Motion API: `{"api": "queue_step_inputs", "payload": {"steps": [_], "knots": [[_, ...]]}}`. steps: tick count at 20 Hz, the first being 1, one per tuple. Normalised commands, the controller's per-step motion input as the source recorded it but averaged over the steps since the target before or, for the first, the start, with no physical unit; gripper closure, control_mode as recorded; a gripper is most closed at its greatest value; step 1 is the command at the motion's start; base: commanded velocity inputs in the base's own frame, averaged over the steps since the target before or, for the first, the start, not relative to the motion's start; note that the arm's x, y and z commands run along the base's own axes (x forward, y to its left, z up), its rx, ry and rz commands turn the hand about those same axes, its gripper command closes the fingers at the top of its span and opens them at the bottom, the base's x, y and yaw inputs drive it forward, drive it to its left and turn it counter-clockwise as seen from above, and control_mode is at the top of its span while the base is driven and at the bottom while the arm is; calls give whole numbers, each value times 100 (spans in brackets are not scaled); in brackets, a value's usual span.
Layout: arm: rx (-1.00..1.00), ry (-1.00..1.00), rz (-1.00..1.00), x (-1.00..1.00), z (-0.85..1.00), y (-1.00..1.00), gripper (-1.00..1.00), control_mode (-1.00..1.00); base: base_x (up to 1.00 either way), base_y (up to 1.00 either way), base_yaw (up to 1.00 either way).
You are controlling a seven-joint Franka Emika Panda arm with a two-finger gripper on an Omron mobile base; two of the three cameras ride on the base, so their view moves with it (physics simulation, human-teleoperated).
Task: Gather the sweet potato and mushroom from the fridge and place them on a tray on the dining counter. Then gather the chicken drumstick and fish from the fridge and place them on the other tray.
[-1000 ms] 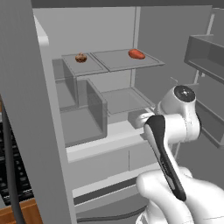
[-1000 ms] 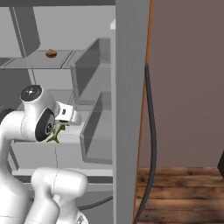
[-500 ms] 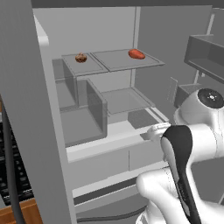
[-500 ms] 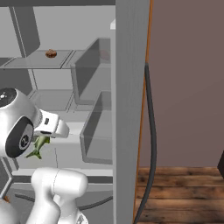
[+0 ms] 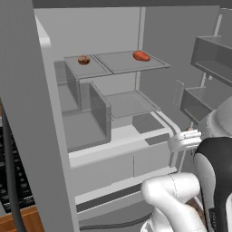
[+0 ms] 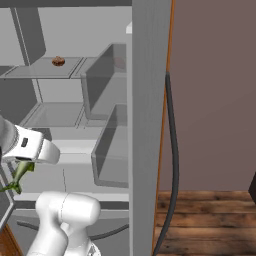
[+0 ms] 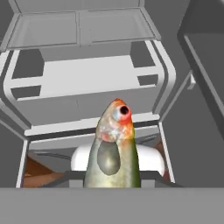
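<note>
Fish (image 7: 113, 151) clamped in gripper (image 7: 112, 181), head up and red near the eye, body olive-green, filling the lower middle of hand view. Jaws clenched on fish, fingertips showing on both sides of it. Same fish (image 6: 17, 176) hanging tail-down under the white wrist in right base view, just outside the fridge (image 5: 27, 113) front, low and to the left of the drawers. Fridge open, inside pale grey: bottom drawers (image 5: 122, 167) nearest, then a wide white shelf (image 5: 113, 140), then clear glass shelves above. Clear bin (image 5: 97, 108) standing on the left side of the middle level. Door racks (image 5: 206, 77) on the right, seen in left base view. Farthest, on the top glass shelf: brown mushroom (image 5: 83, 59) to the left, orange sweet potato (image 5: 142, 55) to the right, well apart, both untouched. Wood floor (image 6: 205, 220) and brown wall beside fridge in right base view.
</note>
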Motion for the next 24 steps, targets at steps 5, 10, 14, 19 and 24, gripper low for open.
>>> {"api": "queue_step_inputs", "payload": {"steps": [5,10,14,19,24], "knots": [[0,0,0,-32,61,0,100,-100,0,0,0],[0,0,0,0,31,3,100,-100,0,0,0],[0,0,0,-1,0,1,100,-100,0,0,0],[0,-11,-3,-54,-7,0,100,-100,0,0,0],[0,0,0,0,0,0,100,100,-98,0,-5]]}}
